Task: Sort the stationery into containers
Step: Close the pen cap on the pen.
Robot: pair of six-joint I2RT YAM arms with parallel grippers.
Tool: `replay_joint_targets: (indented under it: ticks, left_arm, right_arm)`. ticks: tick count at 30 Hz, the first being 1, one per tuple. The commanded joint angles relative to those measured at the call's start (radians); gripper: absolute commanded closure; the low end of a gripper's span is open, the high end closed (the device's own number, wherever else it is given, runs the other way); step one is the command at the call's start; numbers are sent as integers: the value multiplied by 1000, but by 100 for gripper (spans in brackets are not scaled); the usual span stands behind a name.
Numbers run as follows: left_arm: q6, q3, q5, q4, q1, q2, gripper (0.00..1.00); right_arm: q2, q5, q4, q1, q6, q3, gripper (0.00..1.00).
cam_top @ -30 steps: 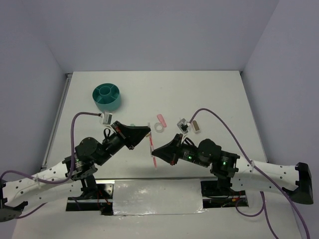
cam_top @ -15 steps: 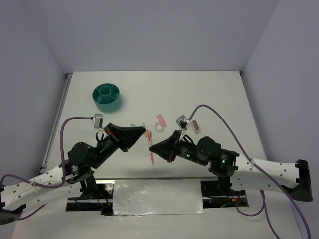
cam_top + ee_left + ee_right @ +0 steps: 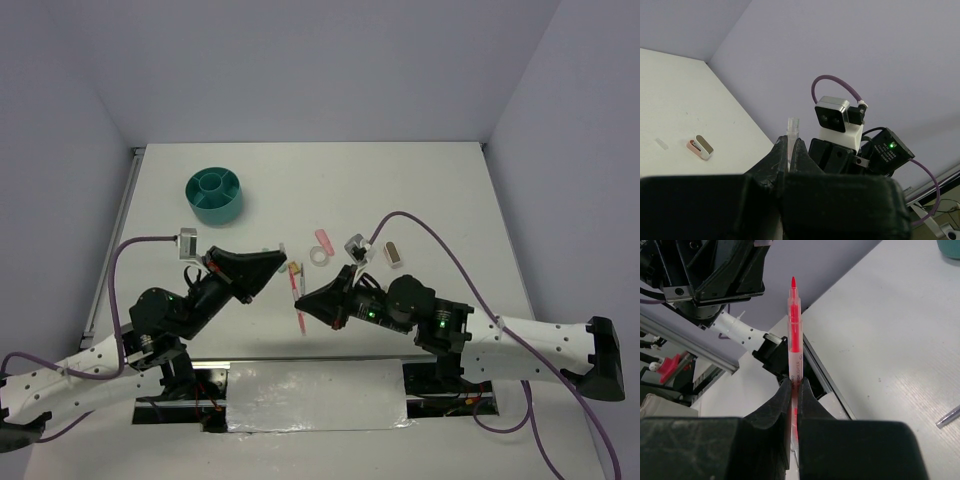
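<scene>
My left gripper (image 3: 282, 260) (image 3: 789, 143) is shut on a short clear pen cap (image 3: 792, 128) that sticks up between its fingertips. My right gripper (image 3: 305, 300) (image 3: 795, 385) is shut on a pink highlighter pen (image 3: 297, 298) (image 3: 794, 335), uncapped, with its red tip pointing at the left arm. A small gap separates cap and pen tip. The round teal organizer (image 3: 215, 195) stands at the far left of the table. A pink eraser (image 3: 323, 241), a white tape ring (image 3: 319, 257), a brown block (image 3: 393, 253) and a mint-green piece (image 3: 266, 252) lie on the table beyond the grippers.
A tiny orange piece (image 3: 296, 267) lies by the highlighter's upper end. A thin pen (image 3: 947, 416) lies on the table at the lower right of the right wrist view. The table's near edge and metal rail (image 3: 827, 372) run under the right gripper.
The left gripper has pulled back to the left with the clear cap, away from the highlighter's tip. The right gripper has drifted slightly left with the highlighter.
</scene>
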Motion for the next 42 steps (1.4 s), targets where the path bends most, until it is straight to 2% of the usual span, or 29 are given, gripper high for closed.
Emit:
replay_joint_targets:
  ticks: [1, 26, 42]
  left_arm:
    - [28, -9, -13, 57, 4, -10, 100]
    - [0, -50, 18, 80, 4, 13, 100]
    - [-17, -62, 41, 102, 3, 33, 100]
  right_arm:
    - [-2, -7, 31, 9, -14, 53, 100]
    - [-33, 69, -16, 15, -46, 68, 100]
    - [5, 82, -19, 13, -96, 132, 100]
